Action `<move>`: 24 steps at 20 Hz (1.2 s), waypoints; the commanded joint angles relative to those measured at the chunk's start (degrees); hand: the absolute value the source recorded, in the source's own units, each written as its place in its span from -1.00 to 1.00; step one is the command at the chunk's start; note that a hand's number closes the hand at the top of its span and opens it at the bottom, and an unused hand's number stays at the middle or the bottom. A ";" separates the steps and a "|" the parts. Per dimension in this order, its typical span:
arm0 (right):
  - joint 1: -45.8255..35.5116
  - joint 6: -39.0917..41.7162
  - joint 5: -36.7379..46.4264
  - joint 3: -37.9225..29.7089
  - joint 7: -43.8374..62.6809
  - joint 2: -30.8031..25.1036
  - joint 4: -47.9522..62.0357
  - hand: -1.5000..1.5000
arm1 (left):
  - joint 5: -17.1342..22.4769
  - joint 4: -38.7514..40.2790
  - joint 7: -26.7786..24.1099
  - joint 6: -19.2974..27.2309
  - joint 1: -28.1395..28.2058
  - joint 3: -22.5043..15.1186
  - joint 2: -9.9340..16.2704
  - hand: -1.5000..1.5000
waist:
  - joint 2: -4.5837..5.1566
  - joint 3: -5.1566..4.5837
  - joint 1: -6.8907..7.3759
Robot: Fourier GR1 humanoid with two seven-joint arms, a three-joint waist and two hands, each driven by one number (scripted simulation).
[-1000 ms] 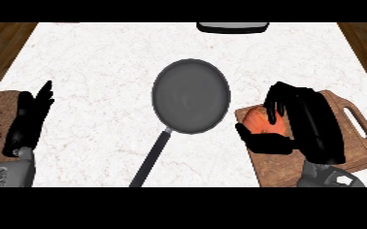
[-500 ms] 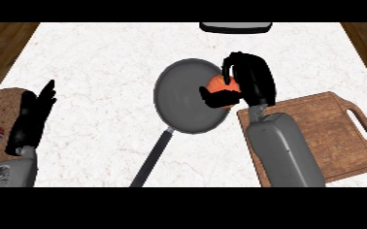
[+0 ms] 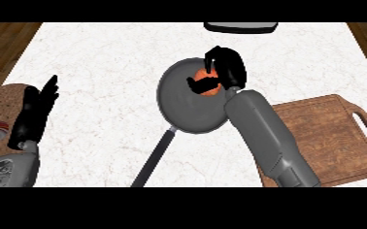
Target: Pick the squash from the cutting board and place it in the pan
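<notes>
An orange squash (image 3: pixel 205 80) is held over the upper right part of the dark round pan (image 3: pixel 179 106), with my right hand (image 3: pixel 226 68) curled round it from above and the right. Most of the squash is hidden by the fingers and thumb. The wooden cutting board (image 3: pixel 326 136) lies at the right with nothing on it, and my right forearm crosses its left edge. My left hand (image 3: pixel 36 111) stays open near the left edge, fingers up.
The pan's long black handle (image 3: pixel 154 160) runs down and to the left toward the front edge. A dark flat object (image 3: pixel 240 27) sits at the counter's far edge. Wooden surface shows beyond the counter's left and right corners.
My right hand carried the squash off the cutting board, leftward and up, to over the pan. The left hand has stayed still.
</notes>
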 commanded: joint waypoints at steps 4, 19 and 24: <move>-3.33 -5.77 -16.45 0.26 -10.20 0.03 13.67 1.00 | -1.57 -0.36 -1.74 1.25 0.22 -2.08 -2.38 0.00 | 0.59 0.10 2.25; -7.45 -13.39 -37.55 5.21 -22.62 0.03 19.86 -1.00 | -1.66 2.10 -0.53 -0.44 -4.30 -2.59 -1.70 0.00 | 1.13 0.16 4.89; -8.26 -18.05 -44.49 3.49 -27.79 0.03 19.09 -1.00 | -0.88 1.68 1.22 -0.54 -3.94 -1.64 -1.48 0.00 | 0.68 0.12 3.45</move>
